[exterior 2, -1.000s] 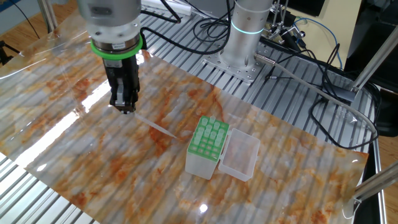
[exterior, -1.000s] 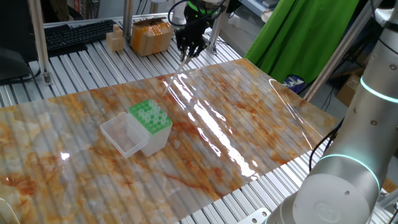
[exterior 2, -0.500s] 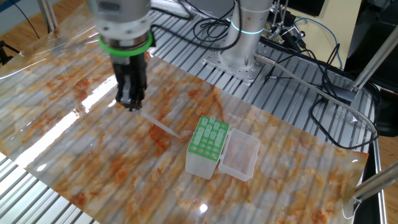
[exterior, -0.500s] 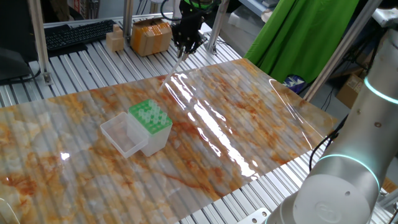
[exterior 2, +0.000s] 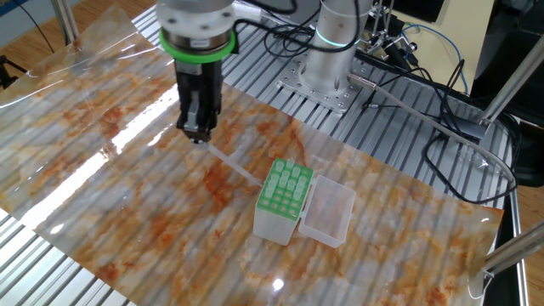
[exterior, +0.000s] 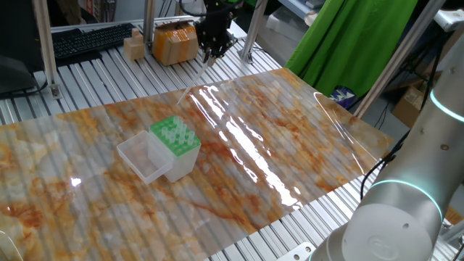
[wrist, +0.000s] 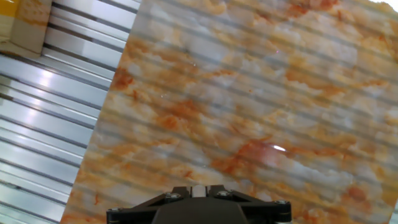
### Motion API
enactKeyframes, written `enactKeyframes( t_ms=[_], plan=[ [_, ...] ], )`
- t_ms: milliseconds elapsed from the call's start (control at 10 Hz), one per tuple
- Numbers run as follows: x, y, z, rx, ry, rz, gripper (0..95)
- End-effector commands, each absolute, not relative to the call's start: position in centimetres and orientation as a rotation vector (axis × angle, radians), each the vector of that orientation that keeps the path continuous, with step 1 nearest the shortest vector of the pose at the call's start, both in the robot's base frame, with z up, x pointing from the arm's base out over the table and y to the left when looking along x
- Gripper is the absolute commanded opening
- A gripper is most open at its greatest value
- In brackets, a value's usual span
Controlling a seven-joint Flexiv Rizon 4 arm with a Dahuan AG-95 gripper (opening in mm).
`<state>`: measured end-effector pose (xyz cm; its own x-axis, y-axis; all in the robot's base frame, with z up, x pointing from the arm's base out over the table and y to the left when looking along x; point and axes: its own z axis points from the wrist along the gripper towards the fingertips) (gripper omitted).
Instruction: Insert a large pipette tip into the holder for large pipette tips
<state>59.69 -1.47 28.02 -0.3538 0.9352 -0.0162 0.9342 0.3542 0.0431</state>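
My gripper (exterior 2: 197, 136) is shut on the wide end of the large pipette tip (exterior 2: 235, 165), a translucent whitish cone slanting down toward the holder. It hangs above the marbled sheet, left of the holder in this fixed view. In the other fixed view the gripper (exterior: 212, 54) is high at the sheet's far edge. In the hand view the tip's whitish end (wrist: 198, 190) shows between the closed jaws. The holder for large pipette tips (exterior 2: 286, 189), a clear box with a green rack (exterior: 175, 135), stands with its clear lid (exterior 2: 328, 212) open flat beside it.
A marbled orange-grey sheet (exterior: 290, 138) covers the slatted table. An orange cardboard box (exterior: 176, 42) and a keyboard (exterior: 90, 40) sit behind it. A green cloth (exterior: 355, 43) hangs at the back right. The arm's base (exterior 2: 333, 59) and cables (exterior 2: 442, 127) lie beyond the holder.
My gripper has risen with the pipette tip in it and moved sideways toward the holder's side of the sheet. The holder has not moved.
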Motion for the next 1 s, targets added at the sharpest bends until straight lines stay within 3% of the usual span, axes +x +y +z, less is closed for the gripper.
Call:
enactKeyframes(
  t_ms=[100, 1000],
  plan=[
    [59.2, -0.9, 28.3, 1.756, 2.537, 0.035, 0.0],
    [57.7, 1.1, 29.3, 1.789, 2.412, 0.026, 0.0]
  ],
)
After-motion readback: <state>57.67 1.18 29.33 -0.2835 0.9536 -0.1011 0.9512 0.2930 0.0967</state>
